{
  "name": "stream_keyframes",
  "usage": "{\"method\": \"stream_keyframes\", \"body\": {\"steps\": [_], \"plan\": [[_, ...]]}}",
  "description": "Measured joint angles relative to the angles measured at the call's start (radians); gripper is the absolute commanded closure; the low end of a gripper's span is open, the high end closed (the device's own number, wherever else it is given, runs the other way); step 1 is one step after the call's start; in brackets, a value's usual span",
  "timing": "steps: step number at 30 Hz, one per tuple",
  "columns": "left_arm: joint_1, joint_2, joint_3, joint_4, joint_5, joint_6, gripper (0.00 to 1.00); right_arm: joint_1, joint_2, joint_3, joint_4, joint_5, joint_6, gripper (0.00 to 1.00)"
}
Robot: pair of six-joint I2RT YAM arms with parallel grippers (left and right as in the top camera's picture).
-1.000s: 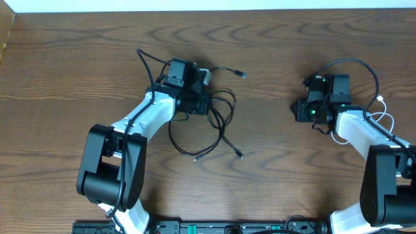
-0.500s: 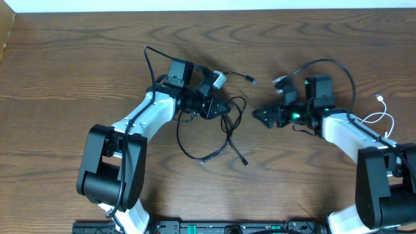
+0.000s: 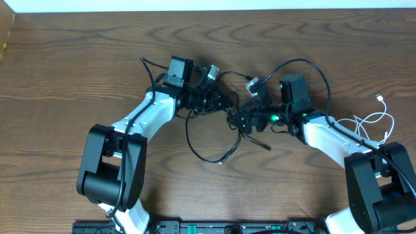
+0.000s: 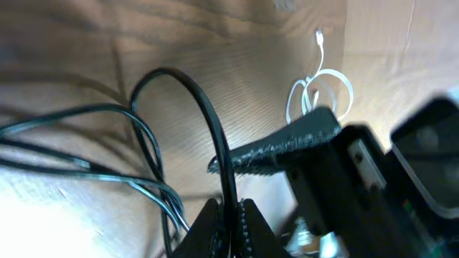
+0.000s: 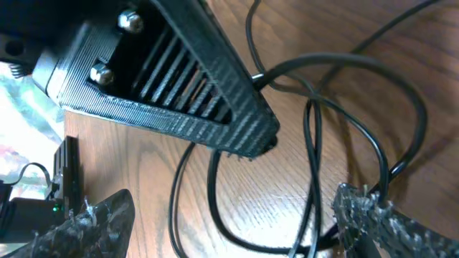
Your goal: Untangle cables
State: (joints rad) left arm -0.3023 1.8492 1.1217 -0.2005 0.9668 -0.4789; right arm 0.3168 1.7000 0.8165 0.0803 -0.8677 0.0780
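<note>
A tangle of thin black cables [image 3: 203, 147] lies at the table's middle, with loops trailing toward the front. My left gripper [image 3: 218, 101] is shut on one black cable [image 4: 208, 122], which arcs up from its jaws [image 4: 231, 216]. My right gripper [image 3: 242, 119] is open right beside the left one, its fingers straddling several black cable loops [image 5: 313, 143] without pinching them [image 5: 229, 222]. The left gripper's finger [image 5: 179, 86] fills the upper right wrist view. A white cable [image 3: 373, 121] lies coiled at the far right, also showing in the left wrist view [image 4: 320, 89].
The brown wooden table [image 3: 65, 71] carries both arms. The right arm's own thick black wire [image 3: 311, 64] arcs above its wrist. The white back wall edge [image 3: 208, 5] runs along the top. Equipment sits at the front edge [image 3: 221, 227].
My right arm has swung left from the right side into the tangle, its gripper open. My left gripper has shifted right, still holding its cable. The loops have been dragged rightward.
</note>
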Motion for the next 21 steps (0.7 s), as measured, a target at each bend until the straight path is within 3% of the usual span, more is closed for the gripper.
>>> {"method": "stream_keyframes", "body": {"steps": [6,8,14,16,17,18,19,21], "plan": [[0.000,0.000,-0.001,0.039,0.047,-0.175,0.92,0.014,0.000,0.000,0.024,-0.001,0.018,0.20],[0.000,0.000,-0.001,0.063,0.085,-0.196,0.92,0.014,0.010,0.000,0.052,-0.007,0.031,0.21],[0.001,0.000,-0.001,0.074,0.144,-0.228,0.92,0.016,0.112,-0.001,0.207,-0.132,0.063,0.34],[0.003,0.000,-0.001,0.073,0.153,-0.230,0.92,0.022,0.154,-0.002,0.270,-0.195,0.070,0.45],[0.004,0.000,-0.001,0.074,0.155,-0.232,0.92,0.028,0.177,-0.002,0.306,-0.231,0.073,0.67],[0.005,0.000,-0.001,0.074,0.157,-0.232,0.92,0.032,0.192,-0.002,0.323,-0.257,0.082,0.75],[0.006,0.000,-0.001,0.074,0.156,-0.232,0.92,0.038,0.207,-0.003,0.343,-0.283,0.087,0.94],[0.006,0.000,-0.001,0.074,0.143,-0.231,0.92,0.042,0.220,-0.003,0.348,-0.307,0.095,0.99]]}}
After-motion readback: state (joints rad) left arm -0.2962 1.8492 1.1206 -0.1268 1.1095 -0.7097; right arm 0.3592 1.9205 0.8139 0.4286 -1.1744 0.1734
